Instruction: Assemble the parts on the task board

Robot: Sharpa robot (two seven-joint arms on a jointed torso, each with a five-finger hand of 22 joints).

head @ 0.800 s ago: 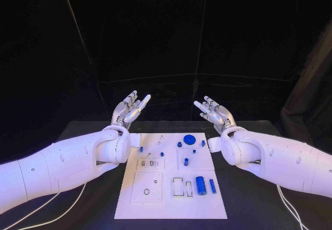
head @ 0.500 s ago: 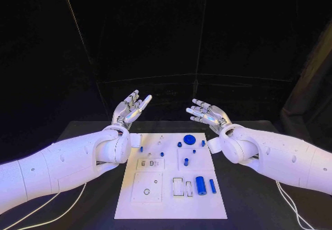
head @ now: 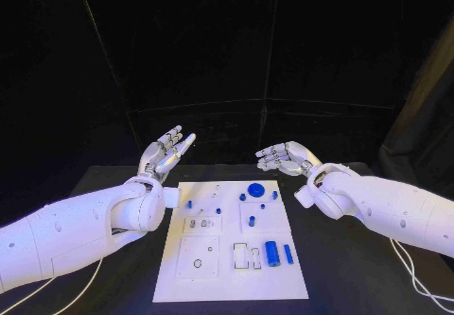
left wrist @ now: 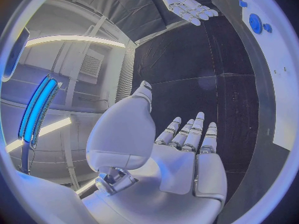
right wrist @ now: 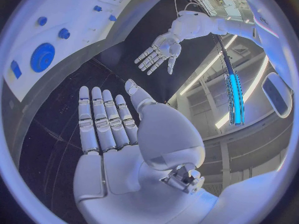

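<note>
Both hands hold nothing, so the step in hand is, I judge, the first reach: pick one loose part, say the large blue cylinder (head: 272, 253) at about 5 o'clock on the task board (head: 231, 289) (mid-table), and come straight down on it without nudging its neighbours. Left hand (head: 164, 154) stands raised at 11 o'clock, fingers released and extended; right hand (head: 285, 158) hovers at 1 o'clock, fingers apart, slightly curled.

both hands raised, empty — left hand (head: 166, 152) fingers straight, right hand (head: 287, 158) fingers apart.
</note>
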